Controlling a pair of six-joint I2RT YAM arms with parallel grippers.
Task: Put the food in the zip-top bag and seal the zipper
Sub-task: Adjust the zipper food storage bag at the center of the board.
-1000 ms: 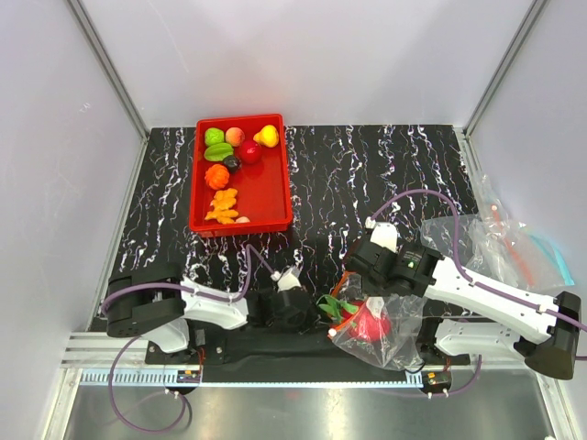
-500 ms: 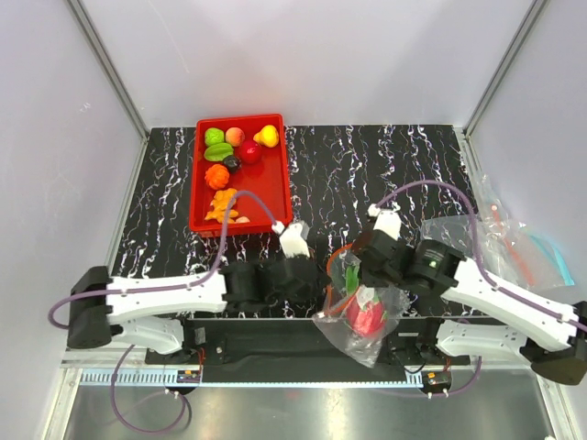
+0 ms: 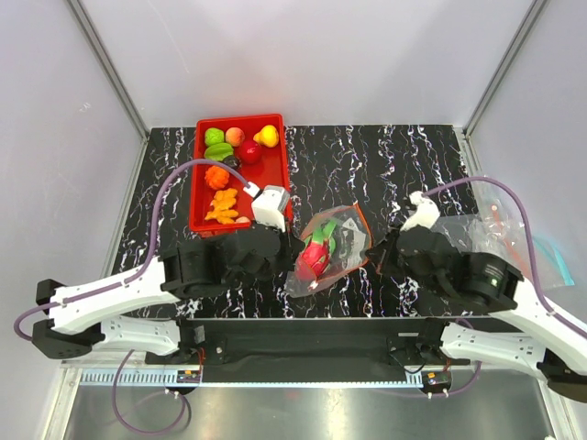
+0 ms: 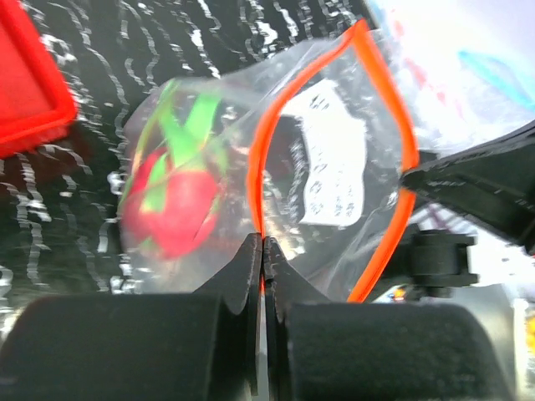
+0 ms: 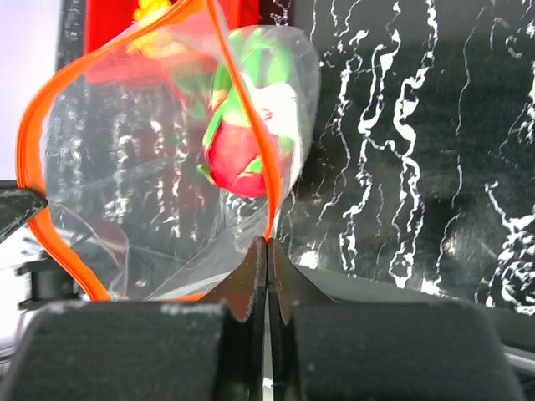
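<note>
Table [image 3: 385, 165]: black, white-veined top.

Zip-top bag [image 3: 332, 240]: near the middle of the table, slightly toward the near edge, strung between the two grippers. Cannot tell whether its underside touches the surface. The mouth gapes, and the zipper [image 4: 256, 175] forms an open orange-red loop. White printed label [image 4: 334, 159] shows through the clear film.

Inside the bag: one magenta toy fruit [image 3: 315, 258] with green leaf tips, sitting in the end nearer the left arm.

Left gripper [image 4: 263, 249]: fingers pressed together with no gap, pinching the zipper strip at one side of the mouth. In the overhead view it sits just beside the bag's left end.

Right gripper [image 5: 267, 248]: fingers likewise closed tight, nipping the zipper strip on the opposite side of the loop.

Red tray [image 3: 275, 197]: far-left part of the table, its long side running toward the far edge. Loose food in it:
- Far end: green piece [image 3: 215, 137], peach-coloured piece [image 3: 235, 136], yellow piece [image 3: 267, 137]
- Below those: second green piece [image 3: 218, 152], red piece [image 3: 249, 151], dark purple piece [image 3: 231, 163]
- Middle: orange piece [image 3: 216, 176]
- Near end: a cluster of small orange-yellow bits [image 3: 222, 205]

Spare clear bags [image 3: 500, 234]: heaped at the right edge of the table, one with a blue tint.
</note>
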